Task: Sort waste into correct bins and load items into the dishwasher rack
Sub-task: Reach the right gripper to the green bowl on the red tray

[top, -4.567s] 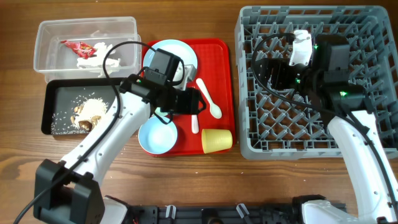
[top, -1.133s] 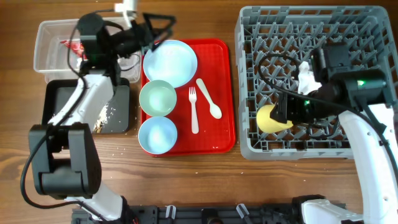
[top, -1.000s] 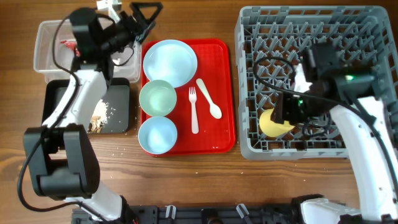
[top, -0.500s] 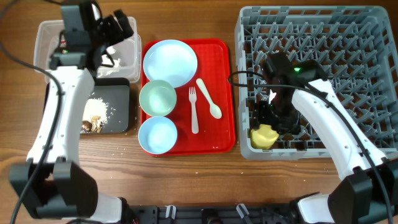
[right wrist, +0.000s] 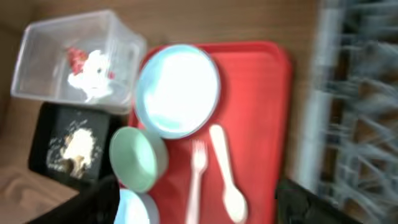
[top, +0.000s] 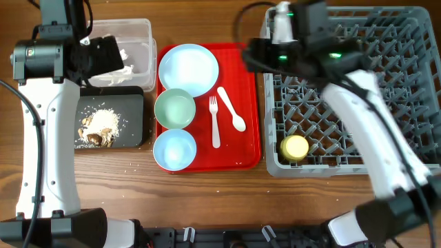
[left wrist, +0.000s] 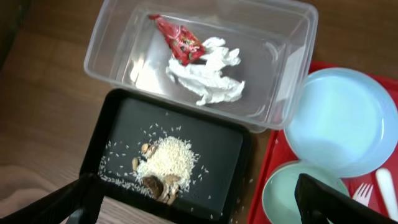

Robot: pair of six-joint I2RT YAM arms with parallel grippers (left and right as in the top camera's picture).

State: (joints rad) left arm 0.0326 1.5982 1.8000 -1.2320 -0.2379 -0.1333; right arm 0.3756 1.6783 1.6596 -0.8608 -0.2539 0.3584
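Note:
The red wrapper (left wrist: 180,40) and white napkin (left wrist: 205,78) lie in the clear tub (left wrist: 292,37). Food scraps (left wrist: 165,165) lie in the black tray (left wrist: 224,149). The plate (top: 188,69), greenish bowl (top: 174,109), blue bowl (top: 174,149), fork (top: 214,122) and spoon (top: 231,109) sit on the red tray (top: 249,155). The yellow cup (top: 296,147) stands in the grey rack (top: 386,103) at its front left. My left gripper (left wrist: 199,205) is open and empty, high above the tub and black tray. My right gripper (right wrist: 202,205) is open and empty above the red tray's back right.
The tub (top: 141,31) and black tray (top: 134,114) stand left of the red tray; the rack stands right of it. Loose rice grains lie on the wood by the black tray. My right arm (top: 358,76) reaches across the rack's back left.
My right gripper has let go of the yellow cup in the rack's front left and swung to the back, toward the red tray. My left arm has drawn back left over the tub.

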